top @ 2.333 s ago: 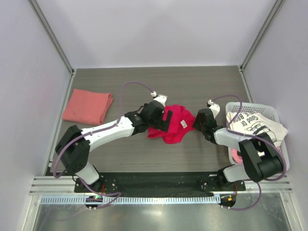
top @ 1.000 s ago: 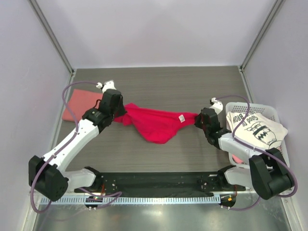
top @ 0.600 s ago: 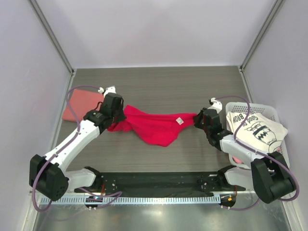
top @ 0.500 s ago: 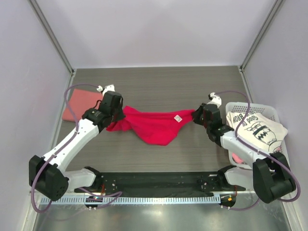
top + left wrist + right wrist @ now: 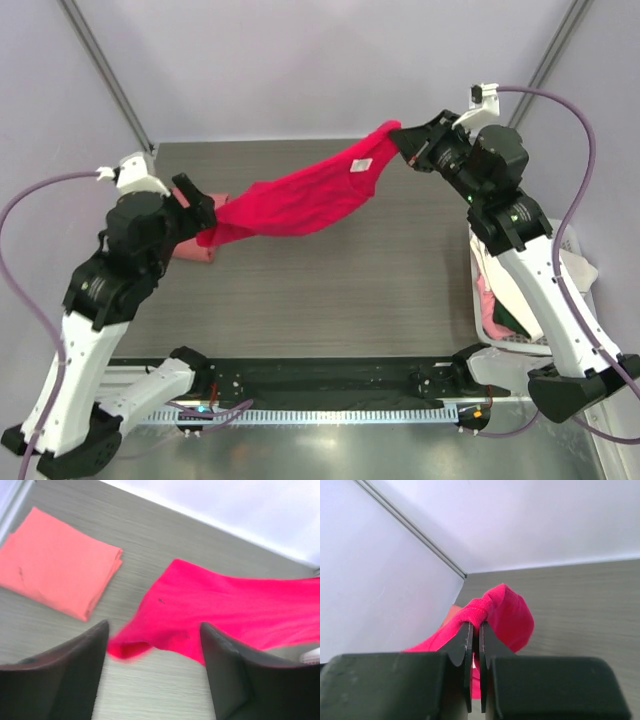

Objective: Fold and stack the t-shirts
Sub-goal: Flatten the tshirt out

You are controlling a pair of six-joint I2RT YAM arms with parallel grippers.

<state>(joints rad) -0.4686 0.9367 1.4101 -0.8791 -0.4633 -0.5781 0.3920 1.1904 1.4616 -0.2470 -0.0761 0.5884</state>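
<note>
The folded salmon-pink t-shirt (image 5: pixel 55 575) lies flat on the table (image 5: pixel 380 280) at far left. Near it, the left gripper (image 5: pixel 154 630) has its 2 fingers well apart, and the bunched end of the crimson t-shirt (image 5: pixel 300 195) shows between them, unpinched. That shirt spans the air, rising to the right gripper (image 5: pixel 475 627), which is clamped tight on its other end.

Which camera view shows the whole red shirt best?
The top view. There the red shirt spans from the right gripper, which pinches one corner, down to the open left gripper. The left wrist view shows only its lower part; the right wrist view shows only the pinched corner.
</note>
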